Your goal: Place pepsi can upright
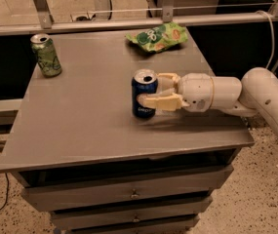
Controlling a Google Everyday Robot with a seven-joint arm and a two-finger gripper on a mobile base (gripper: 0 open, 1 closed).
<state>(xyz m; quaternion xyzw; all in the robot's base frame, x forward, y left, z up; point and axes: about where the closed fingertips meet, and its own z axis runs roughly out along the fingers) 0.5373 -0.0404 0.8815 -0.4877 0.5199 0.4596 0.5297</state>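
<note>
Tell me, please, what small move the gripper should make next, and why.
Probably open the gripper further and draw it back to the right. The pepsi can already stands upright, seemingly resting on the table, with the fingers opening around its side.

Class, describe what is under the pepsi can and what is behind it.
Under the pepsi can is the grey table top. The gripper is opening around the can; its far finger runs behind, tip covered by the can.
</note>
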